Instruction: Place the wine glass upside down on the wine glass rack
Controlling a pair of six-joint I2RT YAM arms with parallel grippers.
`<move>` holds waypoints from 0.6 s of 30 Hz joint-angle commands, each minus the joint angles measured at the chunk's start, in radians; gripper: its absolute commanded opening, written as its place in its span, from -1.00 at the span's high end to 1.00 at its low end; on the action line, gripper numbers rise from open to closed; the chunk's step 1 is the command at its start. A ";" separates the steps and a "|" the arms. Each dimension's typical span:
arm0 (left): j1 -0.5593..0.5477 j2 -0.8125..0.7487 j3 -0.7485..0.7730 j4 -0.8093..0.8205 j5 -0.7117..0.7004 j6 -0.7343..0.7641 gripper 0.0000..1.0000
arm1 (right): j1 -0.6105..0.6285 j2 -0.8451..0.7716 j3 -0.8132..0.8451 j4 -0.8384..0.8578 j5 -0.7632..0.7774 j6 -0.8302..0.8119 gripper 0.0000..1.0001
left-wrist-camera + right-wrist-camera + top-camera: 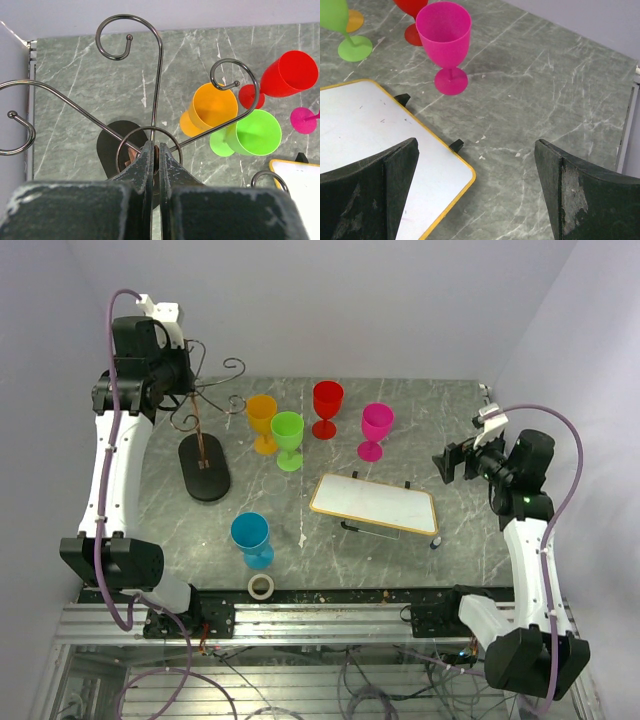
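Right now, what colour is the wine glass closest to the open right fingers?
Magenta. That wine glass shows best in the right wrist view.

Bench notes, from my remote views: the table top (450,420) is grey-green stone pattern with white veining, matte, with a few pale flecks. Plain pale lilac walls close it in on three sides: back wall (350,300), left wall (40,440), right wall (590,360). A ribbed aluminium frame (330,625) runs along the near edge. Light is even and diffuse; shadows are soft.
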 commanded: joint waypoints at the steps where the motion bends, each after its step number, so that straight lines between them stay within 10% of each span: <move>1: 0.043 -0.003 -0.038 0.020 0.016 -0.027 0.86 | 0.005 0.033 -0.005 0.030 -0.009 0.014 -1.00; 18: 0.096 -0.073 -0.195 0.131 0.042 0.028 0.06 | 0.135 0.237 0.111 0.119 0.070 0.066 -0.95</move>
